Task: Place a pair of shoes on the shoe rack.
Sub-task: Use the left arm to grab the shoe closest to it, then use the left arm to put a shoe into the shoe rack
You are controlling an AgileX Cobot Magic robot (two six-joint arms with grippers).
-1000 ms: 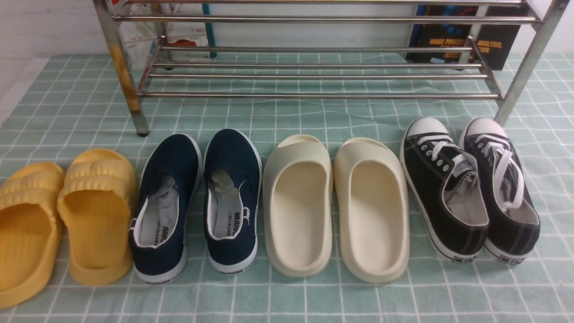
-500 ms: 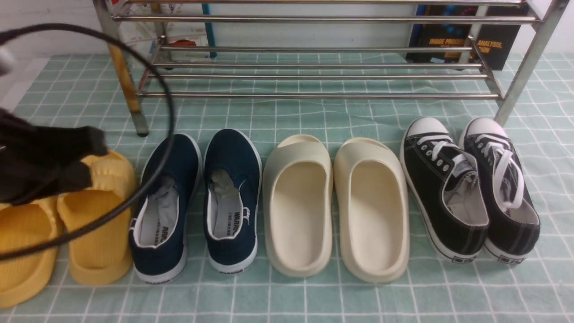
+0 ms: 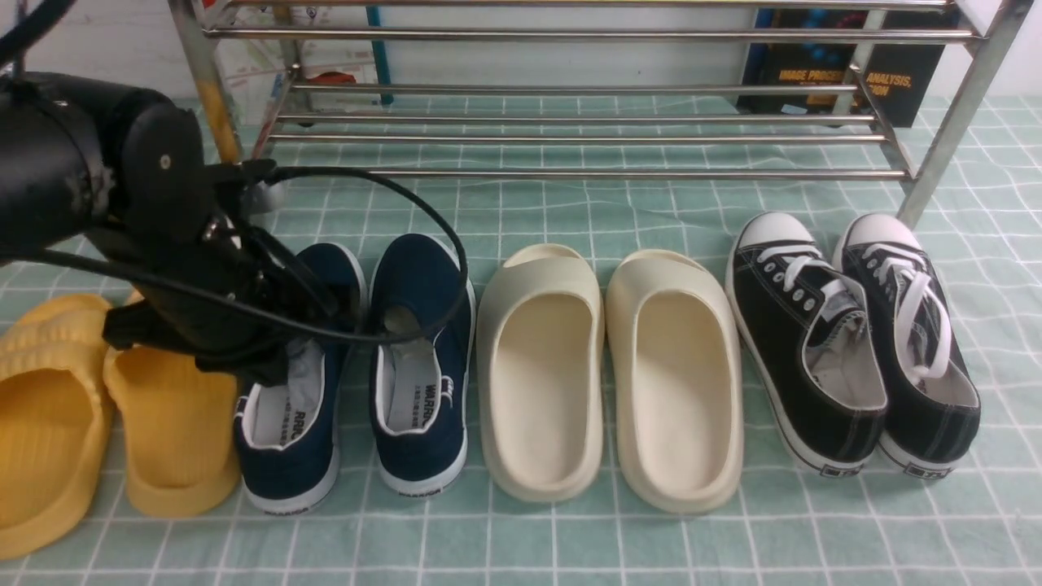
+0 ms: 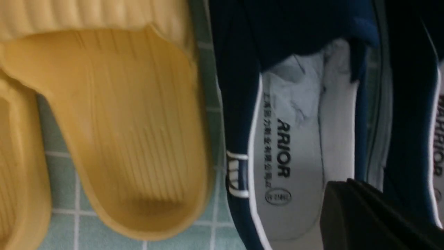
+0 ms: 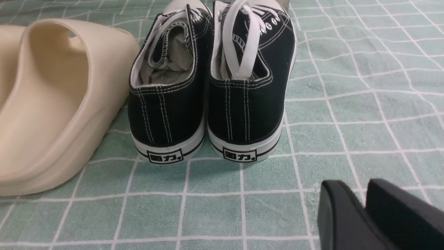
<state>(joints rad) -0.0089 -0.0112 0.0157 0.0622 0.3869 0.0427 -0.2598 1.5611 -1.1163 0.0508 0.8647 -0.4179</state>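
Note:
The pair of shoes, two navy slip-ons with white soles, stands heels toward me: the left one (image 3: 297, 382) and the right one (image 3: 423, 366). The shoe rack (image 3: 570, 138) stands behind the row, its yellow-stained leg (image 3: 213, 114) at the left. My left gripper (image 3: 321, 301) hovers just over the left navy shoe's opening; its jaws look shut and empty. In the left wrist view the gripper (image 4: 347, 187) is over the "WARRIOR" insole (image 4: 295, 146). My right gripper (image 5: 360, 198) is part open and empty, low over the cloth behind the black sneakers. It is out of the front view.
Yellow slippers (image 3: 98, 423) lie left of the navy shoes, partly under my left arm. Cream slippers (image 3: 610, 374) and black lace-up sneakers (image 3: 855, 342) lie to the right. A black cable (image 3: 440, 244) loops over the navy shoes. A dark book (image 3: 838, 73) stands behind the rack.
My left arm has come into the front view from the left and moved right and down, from over the yellow slippers to over the left navy shoe. The shoes have not moved.

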